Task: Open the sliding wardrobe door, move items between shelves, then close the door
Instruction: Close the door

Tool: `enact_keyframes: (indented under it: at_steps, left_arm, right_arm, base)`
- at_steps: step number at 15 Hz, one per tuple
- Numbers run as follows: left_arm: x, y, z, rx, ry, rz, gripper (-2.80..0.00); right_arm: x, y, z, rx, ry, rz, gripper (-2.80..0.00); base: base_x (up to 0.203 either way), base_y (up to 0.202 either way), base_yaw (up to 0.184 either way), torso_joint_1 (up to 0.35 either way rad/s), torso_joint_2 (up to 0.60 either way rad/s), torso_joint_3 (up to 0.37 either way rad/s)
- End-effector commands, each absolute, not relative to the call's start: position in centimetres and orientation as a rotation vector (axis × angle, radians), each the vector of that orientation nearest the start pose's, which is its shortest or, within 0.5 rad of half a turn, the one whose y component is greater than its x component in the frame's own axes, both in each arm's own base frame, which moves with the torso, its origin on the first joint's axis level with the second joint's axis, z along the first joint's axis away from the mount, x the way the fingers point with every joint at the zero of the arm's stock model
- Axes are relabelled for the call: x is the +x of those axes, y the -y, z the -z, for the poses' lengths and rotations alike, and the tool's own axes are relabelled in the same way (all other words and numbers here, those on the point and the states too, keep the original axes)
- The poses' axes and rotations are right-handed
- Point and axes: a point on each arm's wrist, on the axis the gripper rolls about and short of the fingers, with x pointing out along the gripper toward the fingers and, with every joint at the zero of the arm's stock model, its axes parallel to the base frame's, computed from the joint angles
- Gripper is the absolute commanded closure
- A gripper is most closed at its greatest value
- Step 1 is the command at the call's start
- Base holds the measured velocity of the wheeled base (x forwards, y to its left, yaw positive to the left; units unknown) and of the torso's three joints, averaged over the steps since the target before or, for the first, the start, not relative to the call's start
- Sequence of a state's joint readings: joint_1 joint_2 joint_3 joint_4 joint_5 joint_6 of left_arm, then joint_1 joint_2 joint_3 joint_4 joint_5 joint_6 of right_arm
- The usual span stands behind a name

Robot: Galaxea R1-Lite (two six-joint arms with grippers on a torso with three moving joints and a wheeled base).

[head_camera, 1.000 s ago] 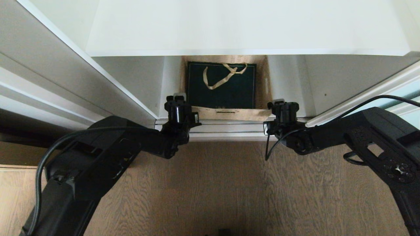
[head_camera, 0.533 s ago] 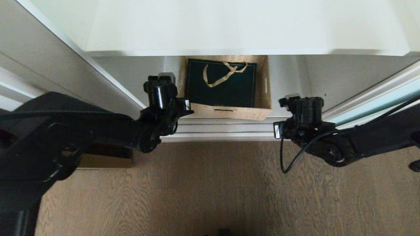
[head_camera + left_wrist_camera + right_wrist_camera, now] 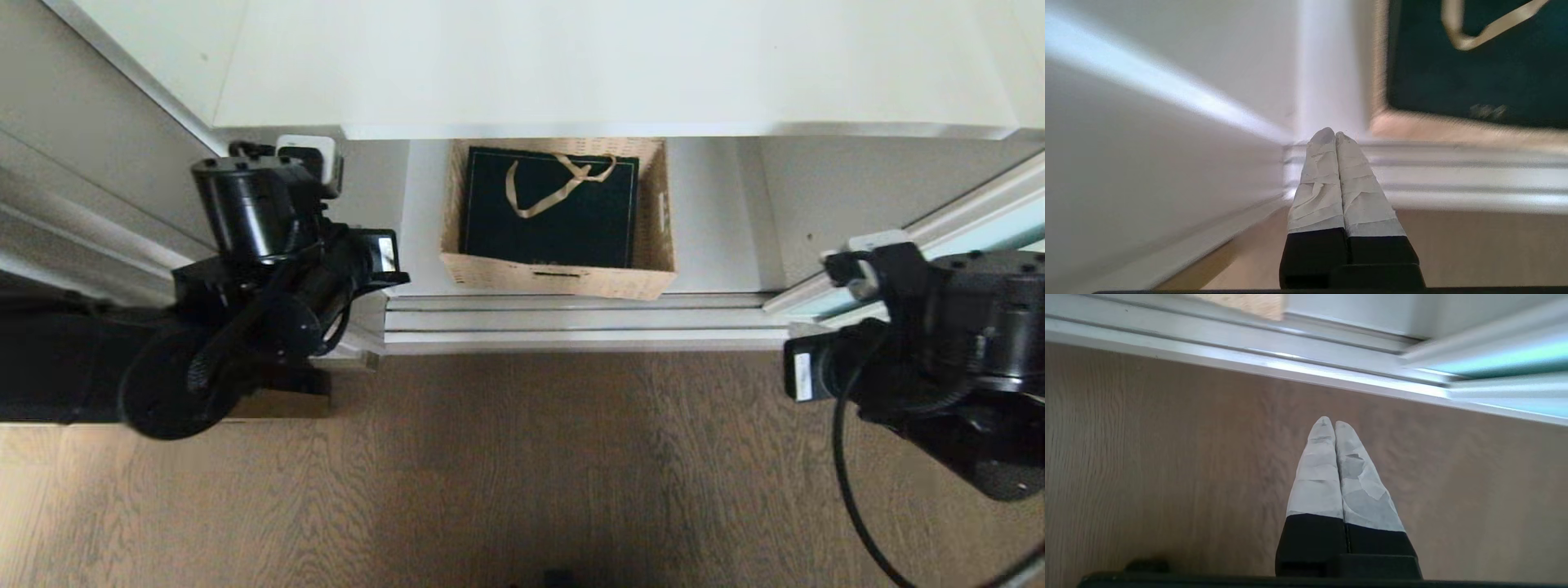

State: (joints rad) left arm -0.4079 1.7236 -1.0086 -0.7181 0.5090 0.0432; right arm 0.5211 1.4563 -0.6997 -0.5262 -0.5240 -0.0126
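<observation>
You had both jaws shut and empty: left gripper (image 3: 1335, 134) near the wicker basket (image 3: 558, 282) holding the green gift bag (image 3: 549, 220), right gripper (image 3: 1329, 424) over the floor (image 3: 1167, 457).

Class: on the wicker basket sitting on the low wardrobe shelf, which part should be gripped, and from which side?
Probably the cut-out handle in the wicker basket's front wall, approached from the open floor side. That slot faces outward, while the shelf above overhangs the basket and a green gift bag fills its inside.
</observation>
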Motion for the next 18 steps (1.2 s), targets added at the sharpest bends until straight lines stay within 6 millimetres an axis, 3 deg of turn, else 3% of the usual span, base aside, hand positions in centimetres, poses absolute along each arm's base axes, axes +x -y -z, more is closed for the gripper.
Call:
enact_keyframes:
  at_steps: [1, 5, 9, 13, 18]
  left_arm:
    - [25.7, 9.8, -26.1, 0.017, 0.055, -0.133, 0.00]
    - [19.3, 6.6, -24.7, 0.038, 0.035, -0.268, 0.00]
    - [13.9, 3.2, -22.2, 0.048, 0.021, -0.428, 0.00]
    - [9.5, 0.4, -19.7, 0.047, 0.032, -0.558, 0.00]
    - [4.2, -1.2, -14.2, 0.049, 0.008, -0.679, 0.00]
  right_arm:
    - [16.8, -8.5, -23.9, -0.063, -0.082, 0.015, 0.00]
    - [9.8, -4.1, -25.6, -0.040, -0.045, 0.083, 0.00]
    - [4.7, -0.3, -25.3, 0.012, 0.025, 0.269, 0.00]
    - [2.0, 0.8, -21.2, 0.010, 0.016, 0.379, 0.00]
    - [0.2, 1.3, -19.2, 0.036, 0.051, 0.436, 0.00]
  base:
    - [0.000, 0.000, 0.000, 0.000, 0.00, 0.000]
    - [0.000, 0.000, 0.000, 0.000, 0.00, 0.000]
    - [0.000, 0.000, 0.000, 0.000, 0.00, 0.000]
    - [0.000, 0.000, 0.000, 0.000, 0.00, 0.000]
    - [0.000, 0.000, 0.000, 0.000, 0.00, 0.000]
